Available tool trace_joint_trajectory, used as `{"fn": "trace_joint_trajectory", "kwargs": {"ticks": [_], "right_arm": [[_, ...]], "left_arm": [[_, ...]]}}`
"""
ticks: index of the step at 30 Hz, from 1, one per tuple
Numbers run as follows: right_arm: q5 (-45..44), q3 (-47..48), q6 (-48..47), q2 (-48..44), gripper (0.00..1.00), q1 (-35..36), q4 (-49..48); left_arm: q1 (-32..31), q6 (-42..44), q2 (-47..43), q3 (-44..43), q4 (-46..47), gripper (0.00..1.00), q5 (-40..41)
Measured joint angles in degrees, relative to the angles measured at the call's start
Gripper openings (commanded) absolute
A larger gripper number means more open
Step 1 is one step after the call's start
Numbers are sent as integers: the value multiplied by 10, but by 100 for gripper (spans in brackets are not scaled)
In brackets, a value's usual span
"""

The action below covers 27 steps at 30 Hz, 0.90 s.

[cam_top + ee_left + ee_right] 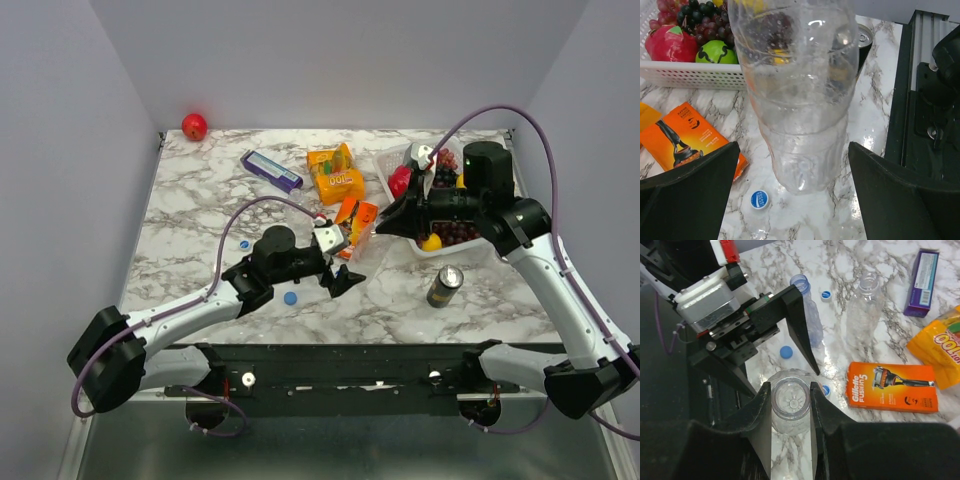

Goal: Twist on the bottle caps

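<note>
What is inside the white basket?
You can see dark grapes, a red fruit and a green fruit in the basket. The clear bottle in front blurs the rest.

A cap lies just beside the bottle, basket behind.

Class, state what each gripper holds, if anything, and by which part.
The right gripper holds a clear bottle by its neck. The left gripper is open, holding nothing.
</note>
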State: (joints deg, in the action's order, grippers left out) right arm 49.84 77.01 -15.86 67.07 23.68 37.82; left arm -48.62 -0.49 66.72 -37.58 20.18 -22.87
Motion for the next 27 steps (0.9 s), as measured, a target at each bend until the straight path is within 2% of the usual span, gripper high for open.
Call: {"fn": "trace_joint_trajectory", "kwargs": {"ticks": [13,18,20,22,23,24,25,27], "right_arm": [[44,7,56,9,9,9,-33],[49,7,67,9,10,19,-49],[50,7,70,8,10,20,-54],[50,7,71,8,22,23,-58],[50,7,71,8,30,24,-59],[50,7,71,8,45,25,-60],[50,7,71,8,52,26,-59],[45,17,68,9,66,26,-46]], "left_arm": [[-10,-4,34,-2,26,97,-29],[-10,-4,43,-10,26,87,-40],[-11,-3,44,-13,26,80,-49],[-12,-4,44,-13,27,72,-54],[-12,-5,44,-13,26,69,-57],[-13,-5,43,-13,26,65,-59],[-12,-9,40,-13,23,56,-60],[-6,-10,31,-13,14,51,-63]]}}
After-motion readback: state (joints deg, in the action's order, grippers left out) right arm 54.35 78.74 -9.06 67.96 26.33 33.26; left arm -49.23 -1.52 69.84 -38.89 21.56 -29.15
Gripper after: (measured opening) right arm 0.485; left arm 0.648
